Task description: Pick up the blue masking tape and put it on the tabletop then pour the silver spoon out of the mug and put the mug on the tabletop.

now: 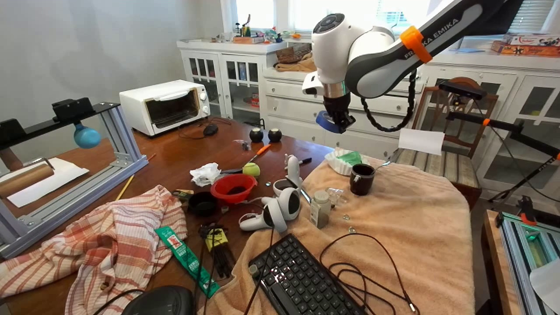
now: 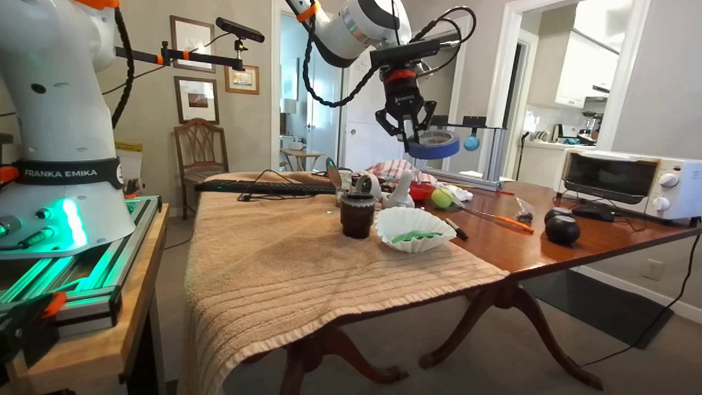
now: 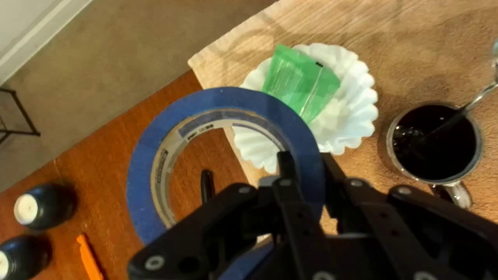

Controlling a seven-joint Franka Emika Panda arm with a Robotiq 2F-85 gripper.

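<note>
The jointed white-and-grey robot arm [image 1: 369,48] hangs raised — its white wrist [image 1: 333,57] turned downward, its black two-fingered hand [image 3: 307,157] pointing down — the fingers [image 3: 287,167] pinched close together.

In an exterior view, bright windows [image 1: 302,15] stand above white glass-doored cabinets [image 1: 221,78] and drawers [image 1: 291,109], with a striped-seat wooden chair [image 1: 453,166] before them; three framed pictures [image 2: 196,100] hang on a wall [image 2: 249,112], a dark mat [image 2: 603,307] lies on carpet [image 2: 493,362], and a doorway [image 2: 503,71] opens onto a kitchen [image 2: 581,77]

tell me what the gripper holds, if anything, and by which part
The gripper holds the blue masking tape by one side of its ring, pinched from inside and outside.
</note>
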